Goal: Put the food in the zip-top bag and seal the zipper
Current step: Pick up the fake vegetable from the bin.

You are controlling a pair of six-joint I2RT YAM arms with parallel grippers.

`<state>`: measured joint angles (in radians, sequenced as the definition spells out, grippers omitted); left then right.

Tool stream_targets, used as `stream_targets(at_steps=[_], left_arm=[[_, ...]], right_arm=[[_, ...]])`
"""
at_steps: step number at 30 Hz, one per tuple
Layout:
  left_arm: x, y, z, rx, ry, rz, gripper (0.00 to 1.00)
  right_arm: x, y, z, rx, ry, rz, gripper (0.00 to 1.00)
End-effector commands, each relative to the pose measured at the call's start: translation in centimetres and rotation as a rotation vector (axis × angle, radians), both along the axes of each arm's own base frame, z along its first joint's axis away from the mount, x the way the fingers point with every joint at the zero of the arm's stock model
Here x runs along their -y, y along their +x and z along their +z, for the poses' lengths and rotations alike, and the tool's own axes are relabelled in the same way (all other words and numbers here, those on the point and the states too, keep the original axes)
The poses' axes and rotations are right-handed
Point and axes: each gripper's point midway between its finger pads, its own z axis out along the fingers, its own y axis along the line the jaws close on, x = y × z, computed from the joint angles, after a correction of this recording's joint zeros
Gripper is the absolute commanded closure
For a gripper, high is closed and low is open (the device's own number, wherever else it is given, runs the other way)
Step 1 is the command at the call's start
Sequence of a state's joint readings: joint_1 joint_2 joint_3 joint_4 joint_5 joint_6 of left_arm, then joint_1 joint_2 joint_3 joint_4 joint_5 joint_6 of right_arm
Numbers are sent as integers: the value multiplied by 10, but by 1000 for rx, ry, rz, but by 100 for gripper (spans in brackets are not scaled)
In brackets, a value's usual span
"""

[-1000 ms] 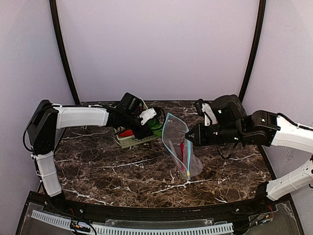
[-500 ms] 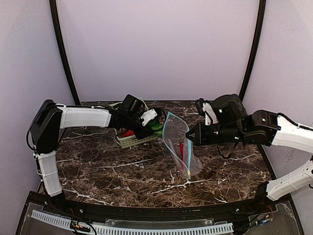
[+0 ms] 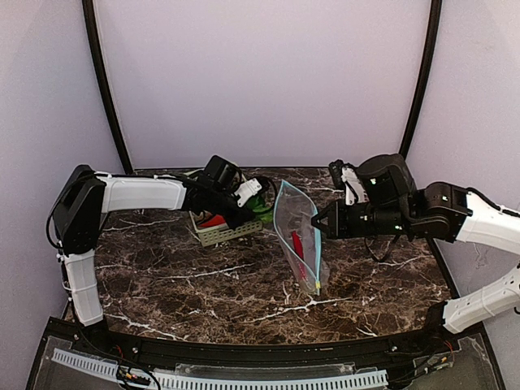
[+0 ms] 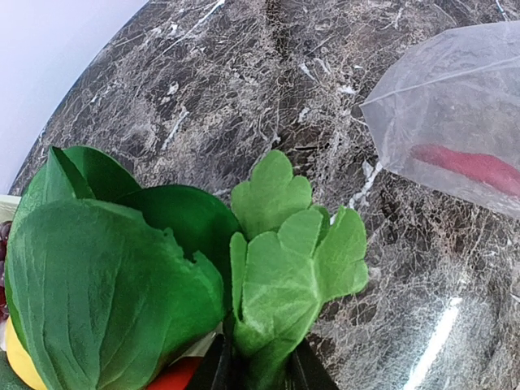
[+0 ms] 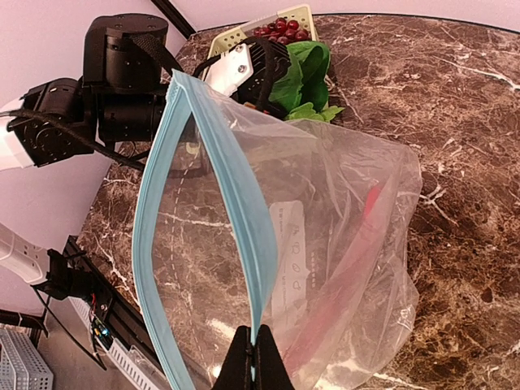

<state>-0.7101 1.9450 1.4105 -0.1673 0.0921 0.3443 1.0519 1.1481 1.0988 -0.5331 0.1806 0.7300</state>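
Observation:
My right gripper (image 5: 258,349) (image 3: 318,223) is shut on the light blue zipper strip (image 5: 236,195) of the clear zip-top bag (image 3: 299,240) (image 5: 341,244) and holds its mouth open and upright. A red chilli (image 3: 296,244) (image 5: 357,244) lies inside the bag. My left gripper (image 4: 258,370) (image 3: 250,201) is shut on the green leafy bok choy (image 4: 276,268) (image 3: 260,205), over the right end of the pale green basket (image 3: 221,231). The bag with its chilli shows in the left wrist view (image 4: 455,154). Red chilli (image 3: 211,220), lemon (image 4: 20,366) and grapes (image 5: 280,32) sit in the basket.
The dark marble table (image 3: 203,284) runs to a straight far edge against the lilac wall. The basket stands at the back left of the middle. The bag's yellowish slider tab (image 3: 315,288) hangs low near the table.
My left gripper has moved a little right toward the bag with the bok choy. The bag has turned more upright and narrower in my right gripper.

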Motion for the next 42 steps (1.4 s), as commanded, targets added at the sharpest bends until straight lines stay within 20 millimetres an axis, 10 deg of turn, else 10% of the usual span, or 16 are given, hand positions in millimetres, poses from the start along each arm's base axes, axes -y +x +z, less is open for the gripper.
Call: stream_targets(at_steps=[1,14,28,42], left_arm=[[8,0,32,9,-76,9,78],[6,-1,46,9,-101,37,99],[-18,-20,111,80,-217,101,99],[-32,-78,219,71,-501,40,99]], right_arm=[[6,1,3,13,5,-13,100],[10,1,6,20,13,-20,100],[13,1,7,27,14,-25,100],[3,1,5,15,18,1,100]])
